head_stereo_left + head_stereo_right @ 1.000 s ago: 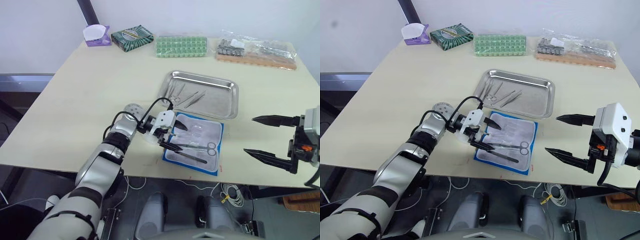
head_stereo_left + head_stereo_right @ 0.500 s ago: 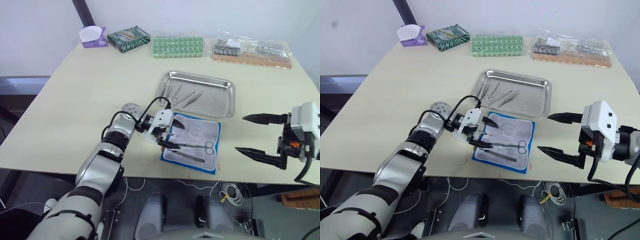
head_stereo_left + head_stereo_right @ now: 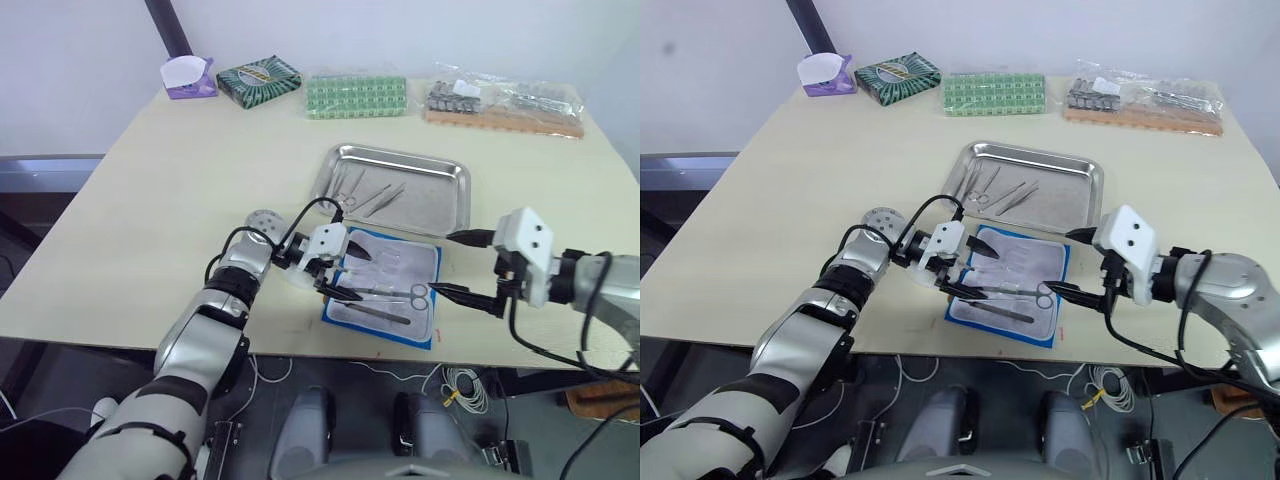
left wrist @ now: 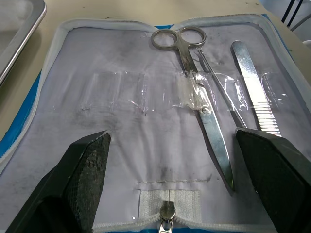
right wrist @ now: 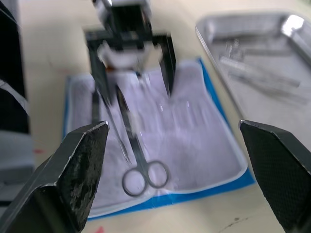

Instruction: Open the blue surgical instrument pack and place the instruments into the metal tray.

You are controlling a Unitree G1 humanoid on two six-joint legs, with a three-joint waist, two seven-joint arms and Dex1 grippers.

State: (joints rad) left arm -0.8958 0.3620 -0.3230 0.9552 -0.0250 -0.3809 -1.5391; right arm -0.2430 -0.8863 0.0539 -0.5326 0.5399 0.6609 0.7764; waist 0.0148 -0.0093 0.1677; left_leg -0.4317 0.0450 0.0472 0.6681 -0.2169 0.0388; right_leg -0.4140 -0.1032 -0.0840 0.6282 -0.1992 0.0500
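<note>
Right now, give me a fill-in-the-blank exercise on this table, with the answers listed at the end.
1. The blue surgical instrument pack lies ____, lining up.
2. The ring-handled scissors rest on the ____.
3. The metal tray already holds several ____.
4. Both the left end effector and the right end effector have their fingers ____.

Answers: open; pack; instruments; open

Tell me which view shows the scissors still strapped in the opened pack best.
The left wrist view: the scissors lie close up, their ring handles, blades and the clear strap across them plain. The right wrist view shows them blurred, rings toward the camera. The two eye views show them small on the blue surgical instrument pack.
</note>
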